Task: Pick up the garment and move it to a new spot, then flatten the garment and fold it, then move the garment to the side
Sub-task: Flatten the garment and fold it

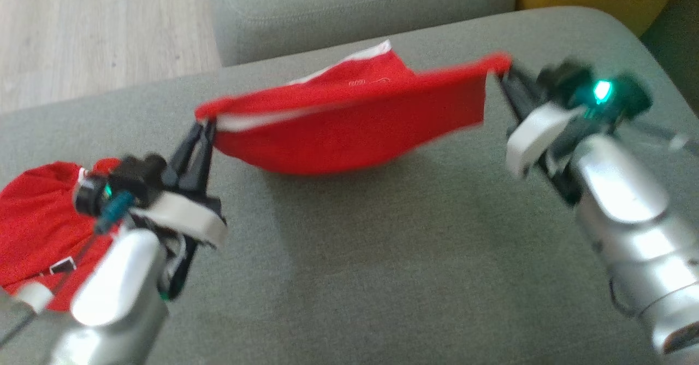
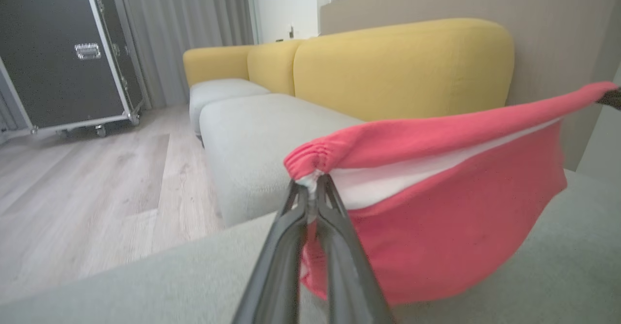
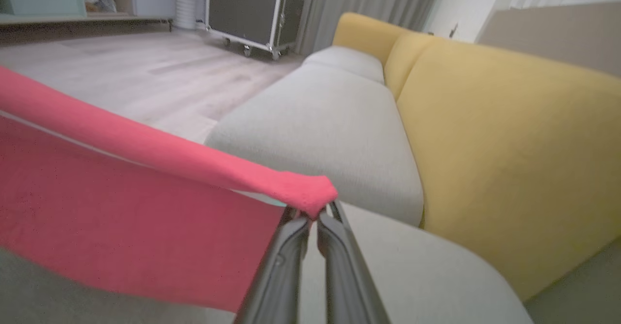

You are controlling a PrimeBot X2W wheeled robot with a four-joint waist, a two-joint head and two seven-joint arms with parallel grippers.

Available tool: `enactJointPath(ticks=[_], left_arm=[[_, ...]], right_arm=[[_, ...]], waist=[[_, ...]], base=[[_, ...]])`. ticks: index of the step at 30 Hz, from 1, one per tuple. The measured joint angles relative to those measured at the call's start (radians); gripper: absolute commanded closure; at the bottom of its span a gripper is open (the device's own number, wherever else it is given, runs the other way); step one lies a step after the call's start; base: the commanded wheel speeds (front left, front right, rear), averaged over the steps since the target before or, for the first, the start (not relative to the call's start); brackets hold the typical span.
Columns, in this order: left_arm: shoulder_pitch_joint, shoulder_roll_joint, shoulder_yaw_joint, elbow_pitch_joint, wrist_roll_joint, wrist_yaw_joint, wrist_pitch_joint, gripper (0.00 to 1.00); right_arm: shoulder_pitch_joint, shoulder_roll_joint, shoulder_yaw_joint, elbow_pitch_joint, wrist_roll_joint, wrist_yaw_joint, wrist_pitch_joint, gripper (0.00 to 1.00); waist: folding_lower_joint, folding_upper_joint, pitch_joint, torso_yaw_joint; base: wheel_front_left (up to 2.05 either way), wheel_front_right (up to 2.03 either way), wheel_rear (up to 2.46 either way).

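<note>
You have the red garment (image 1: 349, 130) strung between both grippers above the grey-green cushion (image 1: 382, 266). In the head view its banded edge runs from the left gripper (image 1: 205, 124) at the garment's 8 o'clock end up to the right gripper (image 1: 501, 71) at its 2 o'clock end. The body sags below that edge in a shallow curve. I cannot tell whether the lowest fold touches the cushion.

The cloth looks like a soft, matte knit. Its top edge is a rolled band, gathered into small puckers at the left corner, with a white strip just inside it and a faint pale print near 12 o'clock. The cushion is a coarse weave with a rounded rim. A second red cloth (image 1: 33, 234) with white trim lies crumpled at 9 o'clock of the left gripper, partly behind the forearm.

Both grippers are clenched on the garment. In the left wrist view the dark fingers (image 2: 339, 227) meet at their tips on the puckered corner. In the right wrist view the fingers (image 3: 335, 246) pinch the opposite corner, with a yellow backrest (image 3: 509, 144) at 3 o'clock.
</note>
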Motion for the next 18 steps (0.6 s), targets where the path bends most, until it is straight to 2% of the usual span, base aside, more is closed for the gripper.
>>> enactJointPath(ticks=[7,18], left_arm=[[-0.14,0.048,0.033,-0.117,0.0,0.007,0.063,1.0],[-0.162,0.068,0.054,-0.214,-0.012,0.03,0.076,1.0]], right_arm=[[-0.063,-0.092,0.008,-0.223,0.114,0.0,0.07,1.0],[-0.058,-0.097,-0.072,-0.361,0.129,0.0,0.11,1.0]], waist=[[0.0,0.0,-0.027,0.003],[0.0001,0.0,-0.042,0.02]], base=[[0.0,0.0,0.0],[0.0,0.0,0.0]])
